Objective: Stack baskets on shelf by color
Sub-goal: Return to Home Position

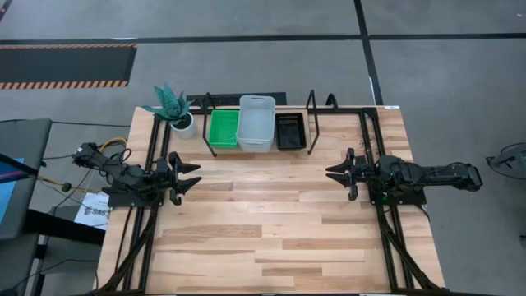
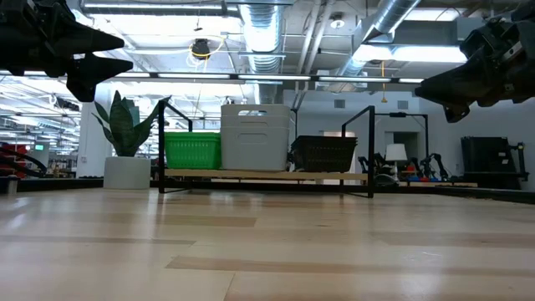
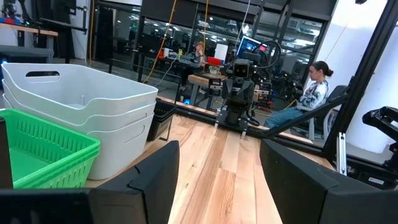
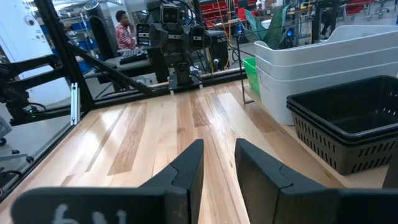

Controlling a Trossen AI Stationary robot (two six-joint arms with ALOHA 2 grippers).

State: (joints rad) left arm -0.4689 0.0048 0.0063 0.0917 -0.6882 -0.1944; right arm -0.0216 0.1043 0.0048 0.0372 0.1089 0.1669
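On the shelf at the table's far edge stand three stacks side by side: green baskets on the left, white baskets in the middle, black mesh baskets on the right. The low view shows the green stack, the white stack and the black stack resting on the wooden board. My left gripper hovers open over the table's left side. My right gripper hovers open over the right side. Both point toward the table's middle and hold nothing.
A potted plant stands at the far left corner beside the shelf's end loop. The wooden tabletop spreads between and in front of the arms. A person sits beyond the table, seen in the left wrist view.
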